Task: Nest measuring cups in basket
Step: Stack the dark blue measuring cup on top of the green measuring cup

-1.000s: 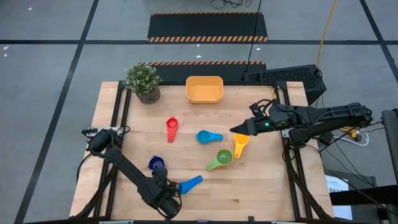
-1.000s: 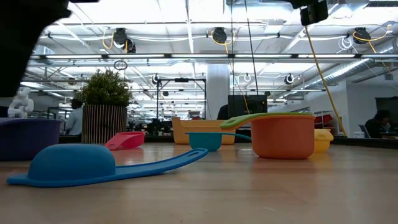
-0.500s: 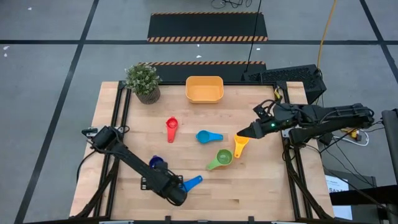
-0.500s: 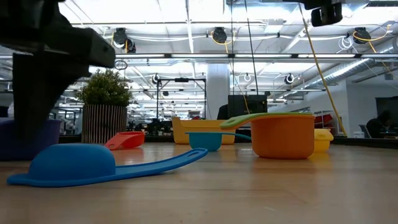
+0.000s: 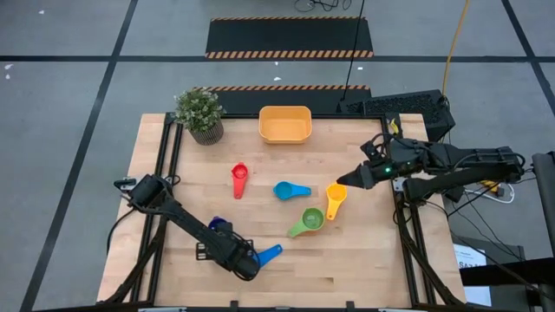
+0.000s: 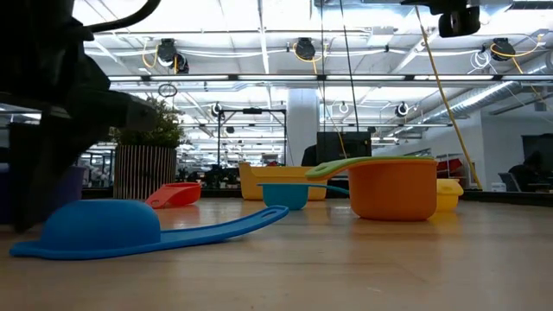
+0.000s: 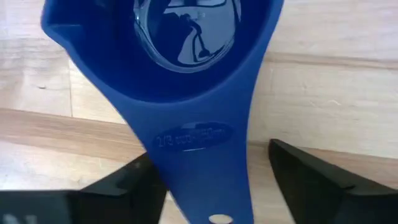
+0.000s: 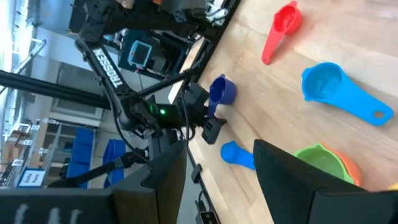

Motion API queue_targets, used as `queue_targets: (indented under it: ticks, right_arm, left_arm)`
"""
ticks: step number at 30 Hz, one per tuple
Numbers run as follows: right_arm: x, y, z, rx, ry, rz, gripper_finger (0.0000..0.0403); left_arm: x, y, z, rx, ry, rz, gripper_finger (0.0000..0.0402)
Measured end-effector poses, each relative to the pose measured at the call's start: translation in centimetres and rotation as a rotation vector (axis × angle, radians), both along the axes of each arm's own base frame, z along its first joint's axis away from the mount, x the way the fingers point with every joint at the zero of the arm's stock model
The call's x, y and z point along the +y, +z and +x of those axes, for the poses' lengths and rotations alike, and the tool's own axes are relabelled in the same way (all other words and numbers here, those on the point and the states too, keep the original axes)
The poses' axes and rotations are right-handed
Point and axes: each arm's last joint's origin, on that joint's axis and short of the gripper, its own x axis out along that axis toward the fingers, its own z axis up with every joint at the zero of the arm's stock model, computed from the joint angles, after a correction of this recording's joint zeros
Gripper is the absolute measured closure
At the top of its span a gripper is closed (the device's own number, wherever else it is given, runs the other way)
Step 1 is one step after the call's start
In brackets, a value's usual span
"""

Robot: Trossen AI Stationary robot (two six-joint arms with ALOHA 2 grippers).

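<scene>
Several measuring cups lie on the wooden table. My left gripper (image 7: 208,167) (image 5: 236,256) is open, low near the table's near edge. Its fingers stand on either side of the dark blue cup's (image 7: 180,56) (image 5: 217,228) handle (image 7: 205,143). A light blue cup (image 5: 267,254) (image 6: 99,229) lies upside down beside it. The red cup (image 5: 239,178), another light blue cup (image 5: 290,190), the yellow cup (image 5: 336,199) and the green cup (image 5: 308,221), which sits in the orange cup (image 6: 393,190), lie mid-table. My right gripper (image 5: 354,180) is open, raised just right of the yellow cup. The orange-yellow basket (image 5: 284,124) sits at the far edge.
A small potted plant (image 5: 199,113) stands at the far left corner, left of the basket. Bare wood lies between the basket and the cups and along the near right part of the table. Cables and a dark stand (image 5: 408,106) sit off the far right corner.
My left gripper has moved from the near edge toward the dark blue cup and come down to table height. My right gripper has drawn back toward the table's right edge, away from the yellow cup. No cup has moved.
</scene>
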Motion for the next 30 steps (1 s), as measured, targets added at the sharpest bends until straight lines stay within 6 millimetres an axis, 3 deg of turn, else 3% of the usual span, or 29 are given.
queue_targets:
  ticks: [8, 17, 22, 30]
  right_arm:
    - [0.0, -0.2, -0.1, 0.020, 0.002, 0.006, 0.0222]
    - [0.0, -0.4, 0.1, 0.062, -0.063, 0.128, 0.0222]
    - [0.1, -0.7, 1.0, 0.077, -0.100, 0.207, 0.0222]
    - [0.7, -0.8, 3.5, 0.010, -0.120, 0.182, 0.0222]
  left_arm:
    - [-0.7, 0.2, -0.5, 0.019, -0.136, -0.040, 0.0274]
    - [-0.4, 3.5, -2.3, 0.030, -0.385, -0.009, 0.0276]
    - [1.0, 6.2, -3.6, 0.044, -0.556, 0.087, 0.0276]
    - [3.5, 9.5, -4.2, 0.035, -0.821, 0.184, 0.0274]
